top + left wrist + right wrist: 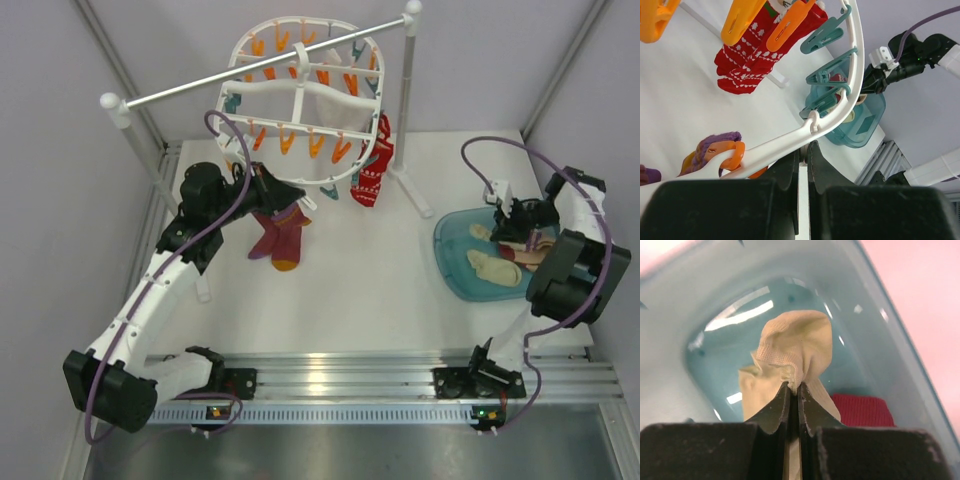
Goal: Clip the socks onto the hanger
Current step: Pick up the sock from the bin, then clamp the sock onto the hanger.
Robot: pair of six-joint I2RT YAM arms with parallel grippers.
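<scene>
A white table [380,290] is lying between pale grey walls, with a metal rail [270,65] running across its far end on white posts. In the top view the hanger [300,95] is hanging from that rail, and the left gripper [268,188] is meeting the hanger's lower rim with its jaws pressed together. Just below this gripper a pair of maroon socks [280,235] is dangling from the frame, and a red patterned sock [372,172] is hanging off to its right. Well apart, the right gripper [527,232] is reaching down into a teal tray [445,255], where the socks [495,267] are lying right beneath and beside its fingers.

In the left wrist view the left gripper [804,147] is showing both fingers closed together, nipping the white rim of the hanger [855,75], which is curving up and away from the tips. Teal clips [822,37] are hanging ahead of the fingers, orange clips [742,20] are showing further ahead to the left, and the red patterned sock [755,60] is hanging beyond them. A purple cuff [715,142] is sitting close on the left. The teal tray [860,125] is lying past the rim on the right.

In the right wrist view the right gripper [794,388] is pinching a bunched fold of one of the socks [800,340], jaws shut tight on the cream fabric. The sock is bulging just ahead of the tips, inside the tray's wall [715,290]. A red knitted part [860,410] is lying to the right of the fingers.
</scene>
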